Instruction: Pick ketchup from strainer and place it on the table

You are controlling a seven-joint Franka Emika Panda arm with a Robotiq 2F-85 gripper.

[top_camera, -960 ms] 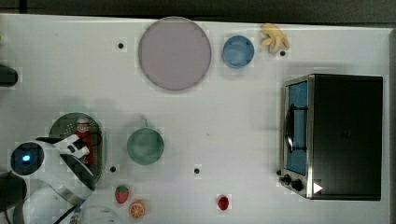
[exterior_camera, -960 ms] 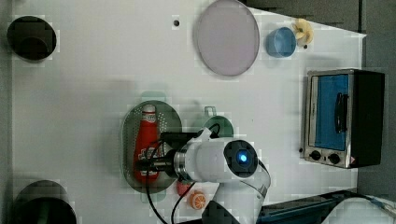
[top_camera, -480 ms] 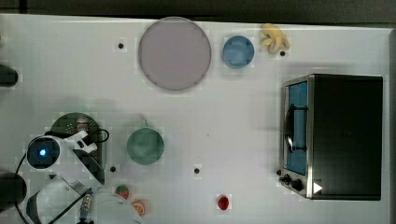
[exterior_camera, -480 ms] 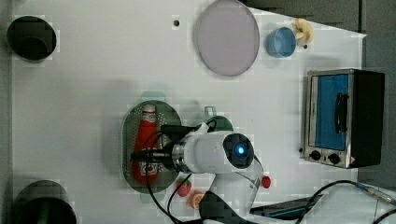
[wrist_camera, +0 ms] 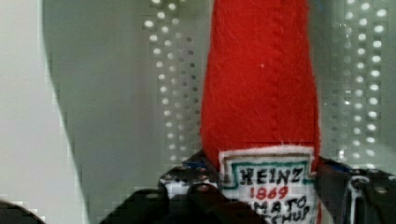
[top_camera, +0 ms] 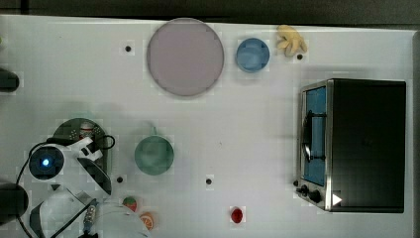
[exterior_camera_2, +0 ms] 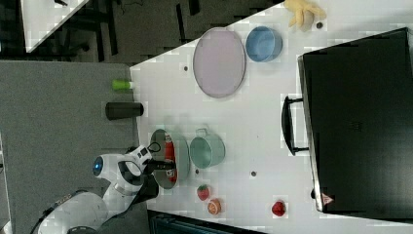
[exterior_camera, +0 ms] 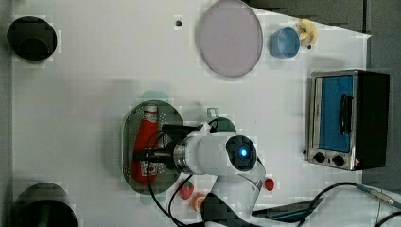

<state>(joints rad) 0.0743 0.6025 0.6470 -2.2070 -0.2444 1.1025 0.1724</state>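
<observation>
White flat tabletop [top_camera: 247, 148] with small dark round holes, carrying the working set. Near the top view's left edge, the pale green oval perforated plastic strainer [exterior_camera: 128, 142] holds the red plush ketchup bottle [exterior_camera: 144, 146] with white cap and white label; it lies flat along the dotted floor, cap toward the left view's top. Beside the strainer stands a round teal-green cup [top_camera: 154, 155] with a handle. A small red strawberry [exterior_camera: 186, 190] and an orange slice [top_camera: 147, 220] lie near my base; a small round red fruit [top_camera: 236, 214] lies farther toward the black toaster oven [top_camera: 354, 144]. A large pale mauve round plate [top_camera: 184, 56], a blue bowl [top_camera: 252, 54] and a yellow bunch of bananas [top_camera: 291, 40] line the far edge.

Change since a second ago: my gripper [exterior_camera: 150, 155], then above the strainer with jaws at their widest, has come down across the bottle's labelled lower half, and the jaws have narrowed to about the bottle's width. In the wrist view, a dark finger [wrist_camera: 355, 186] flanks the label [wrist_camera: 268, 184] on each side, very close or touching; whether they grip the plush firmly yet I cannot tell.

Meaning for the task: the approach looks finished and the grasp is under way; the bottle remains in the strainer, so lifting and setting it on the bare tabletop remain
</observation>
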